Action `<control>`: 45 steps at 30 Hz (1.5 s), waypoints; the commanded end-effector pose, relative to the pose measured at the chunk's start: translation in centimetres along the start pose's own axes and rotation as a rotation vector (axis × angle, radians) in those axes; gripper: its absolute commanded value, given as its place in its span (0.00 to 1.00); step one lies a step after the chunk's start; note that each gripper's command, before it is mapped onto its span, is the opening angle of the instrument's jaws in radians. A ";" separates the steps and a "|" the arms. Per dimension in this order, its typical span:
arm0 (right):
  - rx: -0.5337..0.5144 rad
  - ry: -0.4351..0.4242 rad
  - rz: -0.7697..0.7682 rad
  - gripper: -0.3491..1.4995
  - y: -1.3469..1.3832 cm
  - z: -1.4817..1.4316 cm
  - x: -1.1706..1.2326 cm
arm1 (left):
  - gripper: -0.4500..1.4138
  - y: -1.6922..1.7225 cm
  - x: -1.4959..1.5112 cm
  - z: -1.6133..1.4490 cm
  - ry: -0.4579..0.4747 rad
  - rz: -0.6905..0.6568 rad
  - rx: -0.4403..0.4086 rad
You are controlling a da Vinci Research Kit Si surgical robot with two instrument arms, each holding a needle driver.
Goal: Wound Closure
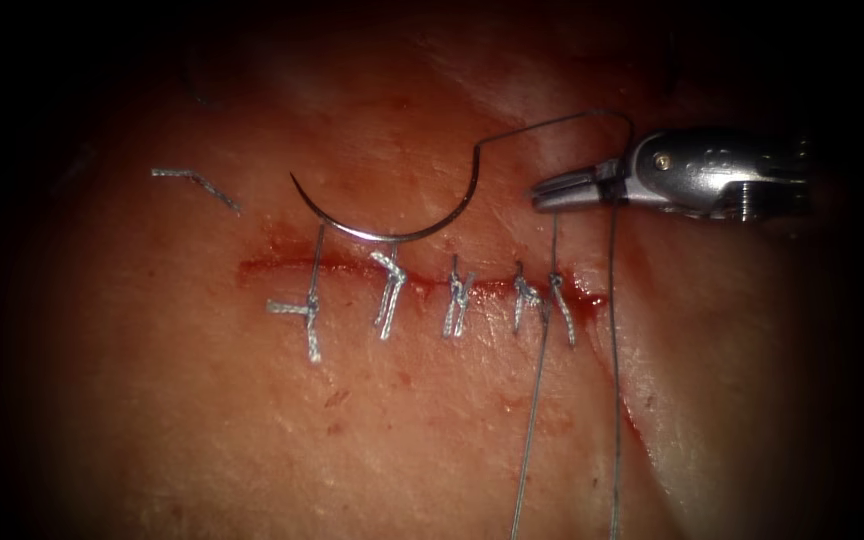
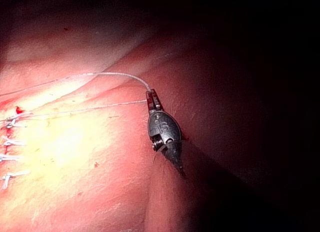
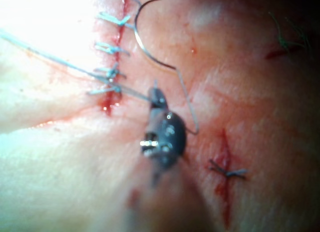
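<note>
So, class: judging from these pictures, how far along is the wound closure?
Done: five knotted stitches cross the cut. In hand: the right tool, jaws shut, holds the thread by the rightmost knot; the needle lies free on the tissue. Left: the cut's left end looks unstitched.

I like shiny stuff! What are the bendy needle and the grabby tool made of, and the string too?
Needle: probably polished steel, glinting along its curve, lying loose on the tissue. Right tool: brushed metal, it seems, jaws shut on the thread. Thread: thin grey fibre; looks braided at the knots.
</note>
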 end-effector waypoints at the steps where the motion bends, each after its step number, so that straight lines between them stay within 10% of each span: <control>1: -0.005 0.000 -0.002 0.00 0.07 0.07 -0.07 | 0.00 0.05 -0.08 0.05 -0.004 -0.004 -0.002; 25: -0.067 0.027 0.041 0.00 0.08 -0.10 0.00 | 0.00 0.60 0.00 0.02 0.042 -0.051 0.007; 26: -0.078 0.037 0.043 0.14 0.04 -0.09 0.02 | 0.00 0.56 0.06 0.02 0.049 -0.057 0.009; 27: -0.117 0.052 0.051 0.66 -0.03 -0.12 0.07 | 0.00 0.47 0.20 0.00 0.066 -0.054 0.018; 29: -0.166 0.081 0.080 0.88 -0.11 -0.23 0.23 | 0.00 0.25 0.49 -0.05 0.095 -0.032 0.033; 39: -0.354 0.116 0.189 0.94 -0.16 -1.35 0.65 | 0.00 -0.80 1.83 -0.30 0.228 0.011 0.083; 45: -0.397 0.095 0.261 0.92 -0.76 -1.81 0.60 | 0.00 -1.46 2.52 -0.33 0.261 0.039 0.110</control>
